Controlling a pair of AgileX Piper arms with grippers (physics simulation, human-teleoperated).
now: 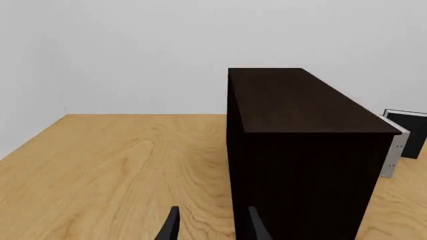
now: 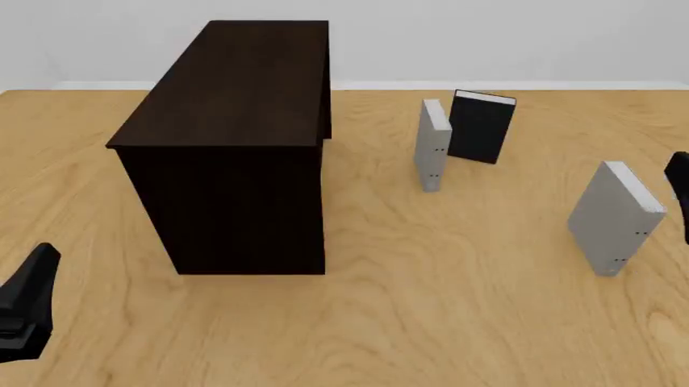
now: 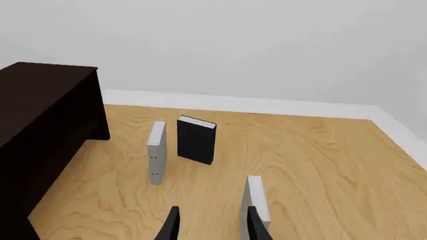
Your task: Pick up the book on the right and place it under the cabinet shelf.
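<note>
Plainly the largest thing on the light wooden table (image 2: 431, 322) is the tall, near-black wood-grain cabinet shelf (image 2: 231, 145), standing left of centre toward the far edge. Upright close to the right edge stands the light grey, squarish hardcover book (image 2: 615, 216), with a twin grey book (image 2: 433, 145) and a black book (image 2: 482, 126) farther back; it looks stiff, light, smooth and easily tipped, so pinching both covers near the top seems best. The right gripper (image 3: 212, 225) hangs parted and empty just beside it, and the left gripper (image 1: 212, 225) likewise near the cabinet.
</note>
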